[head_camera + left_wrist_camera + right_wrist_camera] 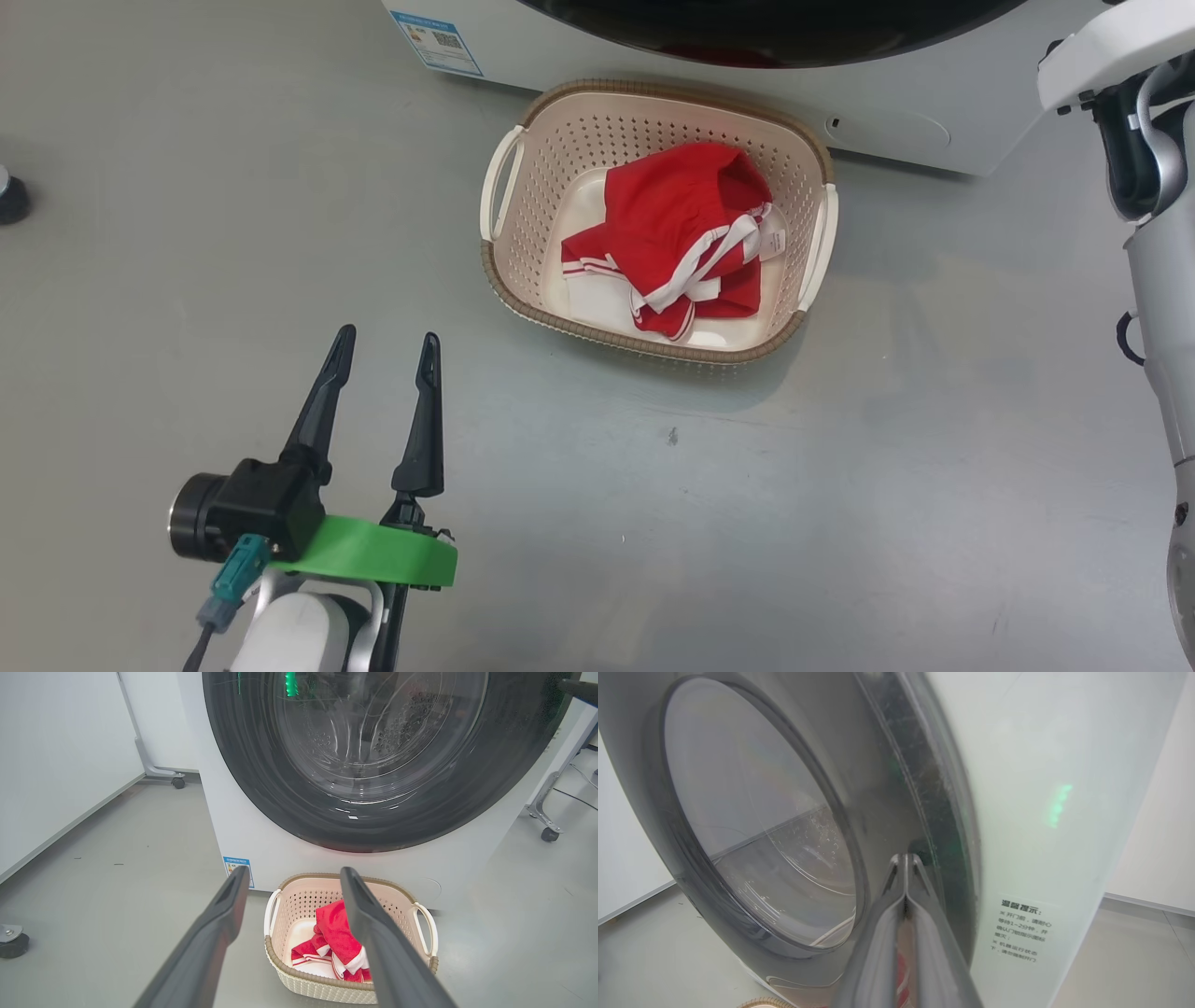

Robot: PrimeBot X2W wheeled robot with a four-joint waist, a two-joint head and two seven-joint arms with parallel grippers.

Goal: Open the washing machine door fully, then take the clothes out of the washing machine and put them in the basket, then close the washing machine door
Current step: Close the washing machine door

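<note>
Pressed together on nothing, the fingers of the right gripper (pixel 906 857) are placed at the black rim of the washing machine door (pixel 756 812), which looks nearly shut (whether it has caught cannot be told). A steady, square push is advised until it seats. Spread wide and empty, the left gripper (pixel 388 336) is held over smooth grey floor (pixel 840 485); the clothes (pixel 677 224) are seen in the basket (pixel 560 140) before the washing machine (pixel 243 830).

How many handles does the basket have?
2. In the head view, one handle is on the left end of the basket and the other handle is on its right end. None looks hidden.
</note>
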